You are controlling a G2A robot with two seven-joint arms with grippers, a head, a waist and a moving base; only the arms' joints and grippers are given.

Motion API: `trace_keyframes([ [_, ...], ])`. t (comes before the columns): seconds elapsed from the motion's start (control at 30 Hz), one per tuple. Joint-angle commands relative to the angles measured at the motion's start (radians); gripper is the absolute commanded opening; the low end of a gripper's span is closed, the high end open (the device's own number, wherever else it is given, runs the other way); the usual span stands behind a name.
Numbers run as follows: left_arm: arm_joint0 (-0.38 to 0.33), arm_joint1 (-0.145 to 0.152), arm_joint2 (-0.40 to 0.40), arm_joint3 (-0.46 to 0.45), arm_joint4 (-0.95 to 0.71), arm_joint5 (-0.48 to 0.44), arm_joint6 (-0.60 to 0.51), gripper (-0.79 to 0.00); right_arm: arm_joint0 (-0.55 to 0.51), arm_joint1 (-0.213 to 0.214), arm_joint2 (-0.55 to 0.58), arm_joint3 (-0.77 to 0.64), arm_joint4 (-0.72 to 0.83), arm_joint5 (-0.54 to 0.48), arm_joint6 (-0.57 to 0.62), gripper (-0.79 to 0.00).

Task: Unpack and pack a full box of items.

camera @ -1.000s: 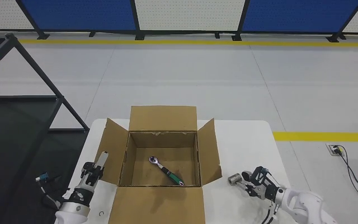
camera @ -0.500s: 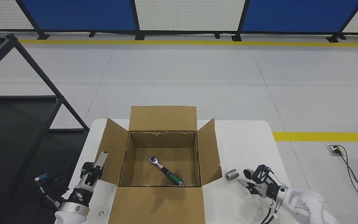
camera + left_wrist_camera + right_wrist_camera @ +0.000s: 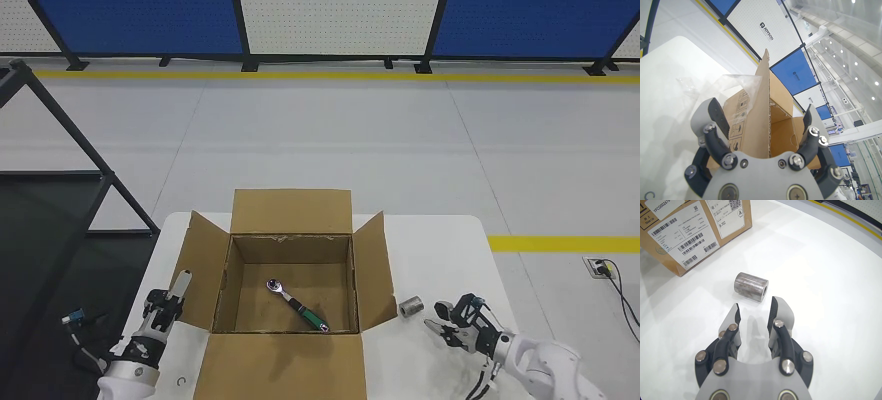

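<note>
Because the metal cylinder (image 3: 751, 289) lies on its side just ahead of the right gripper (image 3: 755, 303), jaws apart and empty, you risk nudging it into a roll.

The left gripper (image 3: 762, 103) has its two dark-padded fingers (image 3: 718, 115) spread wide, angled outward from the wrist plate. The right gripper (image 3: 755, 302) has its ribbed pads (image 3: 772, 313) parted and facing each other, tips pointing ahead and slightly downward, holding nothing.
</note>
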Motion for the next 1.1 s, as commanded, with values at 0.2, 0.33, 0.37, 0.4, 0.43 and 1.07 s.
trace_keyframes([
  [0.2,-0.003,0.001,0.0,0.002,0.0,0.001,0.0,0.0,0.008,0.002,-0.005,0.01,0.008,-0.001,-0.005,-0.437],
  [0.33,-0.005,0.001,0.0,0.004,-0.001,0.0,0.002,0.0,0.009,0.003,-0.006,0.01,0.015,0.002,-0.009,-0.428],
  [0.37,-0.006,0.001,0.001,0.004,-0.001,0.0,0.002,0.0,0.009,0.003,-0.006,0.011,0.017,0.003,-0.01,-0.425],
  [0.4,-0.006,0.001,0.001,0.004,0.0,-0.001,0.0,0.0,0.009,0.004,-0.006,0.011,0.02,0.005,-0.011,-0.425],
  [0.43,-0.007,0.001,0.001,0.004,0.0,-0.001,0.0,0.0,0.009,0.004,-0.006,0.012,0.025,0.003,-0.013,-0.428],
  [1.07,-0.005,0.002,-0.003,-0.012,-0.001,0.004,0.008,0.0,0.015,0.006,0.002,0.009,0.091,0.025,-0.042,0.0],
])
